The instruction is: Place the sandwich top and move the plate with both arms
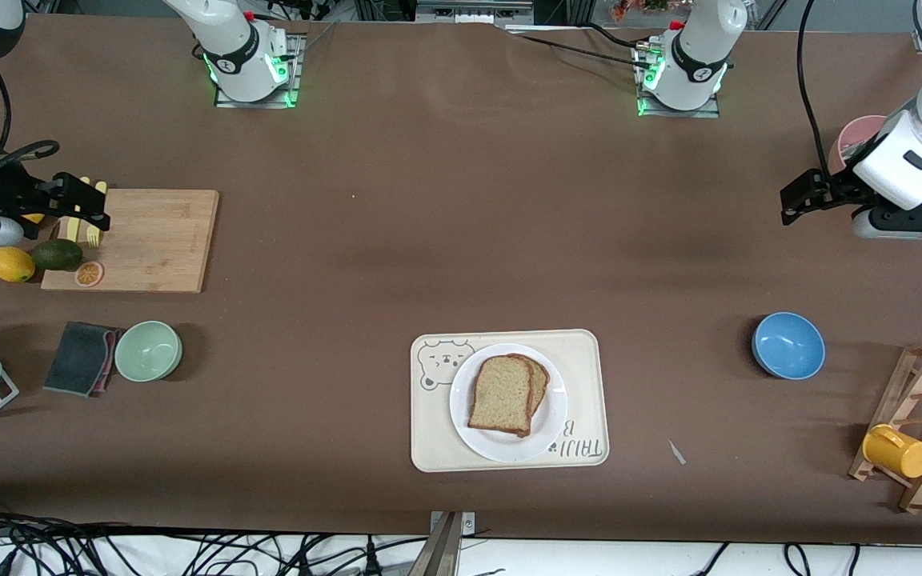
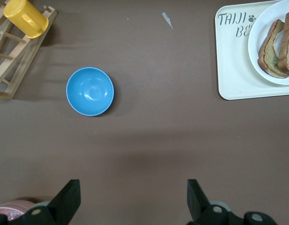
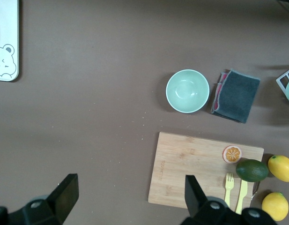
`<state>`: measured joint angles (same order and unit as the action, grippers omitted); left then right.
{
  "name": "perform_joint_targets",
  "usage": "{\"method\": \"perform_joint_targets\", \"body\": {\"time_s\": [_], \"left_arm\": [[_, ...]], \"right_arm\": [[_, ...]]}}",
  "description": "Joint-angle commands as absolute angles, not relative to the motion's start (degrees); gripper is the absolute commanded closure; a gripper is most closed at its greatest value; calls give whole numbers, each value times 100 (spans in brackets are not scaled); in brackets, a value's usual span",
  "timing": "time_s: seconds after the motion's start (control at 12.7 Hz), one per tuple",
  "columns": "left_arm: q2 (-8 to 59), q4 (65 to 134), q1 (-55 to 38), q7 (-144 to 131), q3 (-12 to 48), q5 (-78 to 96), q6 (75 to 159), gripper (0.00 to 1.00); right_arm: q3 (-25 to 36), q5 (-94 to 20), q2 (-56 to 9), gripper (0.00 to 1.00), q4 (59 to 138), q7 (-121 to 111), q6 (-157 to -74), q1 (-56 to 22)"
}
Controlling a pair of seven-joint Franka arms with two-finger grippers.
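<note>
Bread top [image 1: 503, 394] already lies stacked on the plate [image 1: 551, 416]; next both end effectors, left [image 1: 799, 197] and right [image 1: 81, 202], wide and empty, must reach its three and nine o'clock rims

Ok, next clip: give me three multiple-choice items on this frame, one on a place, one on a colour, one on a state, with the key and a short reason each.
1. Where does the white plate stand?
A. on the cream tray
B. on the cutting board
C. on the bare table

2. What colour is the bowl toward the left arm's end of the table?
A. green
B. blue
C. yellow

3. How are the left gripper and the right gripper?
A. both shut on bread
B. one open, one shut
C. both open, holding nothing

Key: 1 A, the tray's rim shows around the plate. 2 B, it is blue; the bowl at the right arm's end is pale green. 3 C, both wrist views show the fingers spread and empty.
</note>
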<state>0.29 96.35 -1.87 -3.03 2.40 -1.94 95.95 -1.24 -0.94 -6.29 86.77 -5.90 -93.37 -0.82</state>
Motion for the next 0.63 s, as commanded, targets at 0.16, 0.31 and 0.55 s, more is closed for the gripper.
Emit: {"method": "perform_joint_targets", "body": {"time_s": [0.16,0.31,0.55], "left_arm": [[-105,9756,-255,-352,185,-211,9624,0],[-114,9756,-220,-334,185,-211,9571,0],[-88,9747,-220,-308,202,-202,9580,0]], "right_arm": [[-97,-413,-589,0,8534,-581,-9018,-97],[-132,-361,-580,0,8534,-361,-8930,-123],[-114,-352,-589,0,8534,-360,-8868,-123]]}}
